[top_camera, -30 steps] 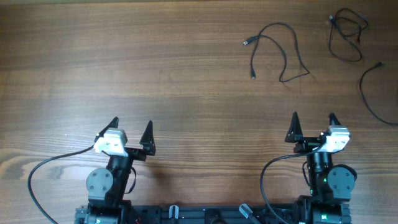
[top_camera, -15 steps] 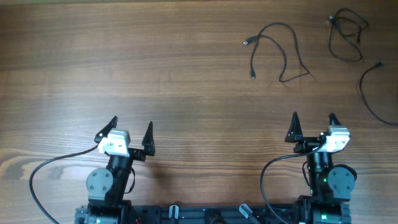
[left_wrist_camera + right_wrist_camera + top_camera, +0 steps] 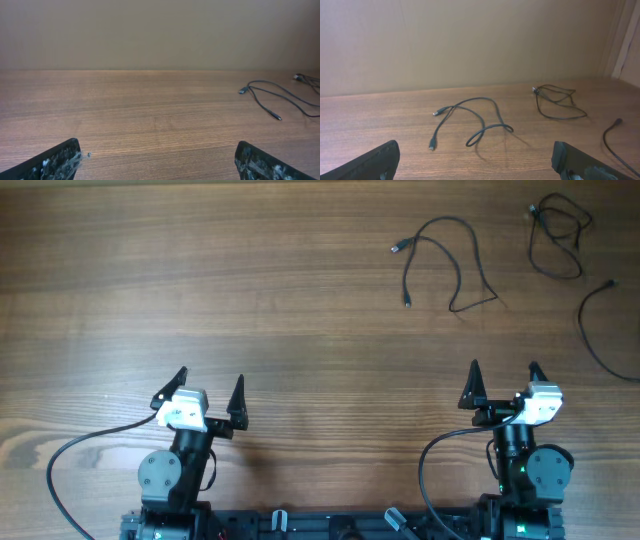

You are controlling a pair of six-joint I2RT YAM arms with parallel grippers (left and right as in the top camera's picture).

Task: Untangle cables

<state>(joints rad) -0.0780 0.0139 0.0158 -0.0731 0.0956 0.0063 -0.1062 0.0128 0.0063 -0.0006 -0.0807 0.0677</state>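
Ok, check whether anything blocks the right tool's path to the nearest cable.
Nothing visible does. Only bare table lies between the open right tool and the nearest cable, which lies loose ahead of it, slightly to its left.

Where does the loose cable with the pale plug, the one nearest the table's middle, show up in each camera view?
Overhead: the loose cable lies upper right of centre.
Left wrist: the loose cable is at the far right, at mid-height.
Right wrist: the loose cable is near the picture's centre.
Shared landmark: the bunched cable, lying to its right in all three.
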